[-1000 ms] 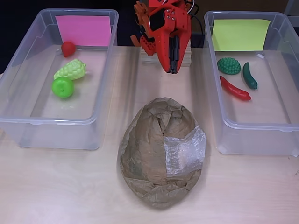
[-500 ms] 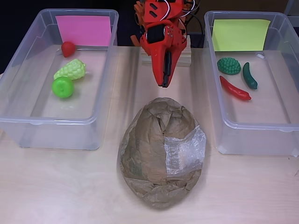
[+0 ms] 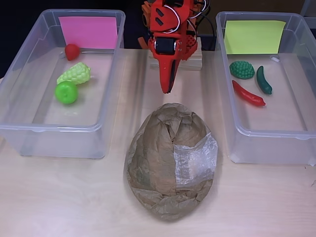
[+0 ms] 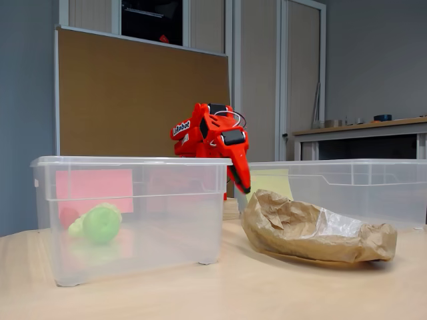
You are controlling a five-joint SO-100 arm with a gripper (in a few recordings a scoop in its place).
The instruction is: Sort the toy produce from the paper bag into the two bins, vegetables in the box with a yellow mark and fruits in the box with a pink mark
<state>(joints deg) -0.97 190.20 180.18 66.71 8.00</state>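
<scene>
The crumpled brown paper bag [image 3: 170, 163] lies open on the table between the two bins, with no produce to be seen in it. My red gripper [image 3: 167, 89] hangs above the table just behind the bag, pointing down at it, shut and holding nothing; the fixed view shows the gripper [image 4: 245, 187] over the bag's [image 4: 313, 230] rear end. The left bin [image 3: 19, 133] with the pink mark [image 3: 88, 32] holds a small red fruit [image 3: 72, 51], a pale green bumpy fruit [image 3: 75, 74] and a green apple [image 3: 66, 92]. The right bin [image 3: 232, 148] with the yellow mark [image 3: 253, 37] holds a bumpy green vegetable [image 3: 242, 69], a cucumber [image 3: 263, 80] and a red chili [image 3: 248, 94].
The arm's base stands on a wooden block [image 3: 193, 61] at the back between the bins. A brown board [image 4: 140, 100] rises behind the table. Bare tabletop [image 3: 59, 197] runs along the front edge.
The gripper has swung left from right of centre and reached forward and down toward the bag's rear end. Bag and produce have not moved.
</scene>
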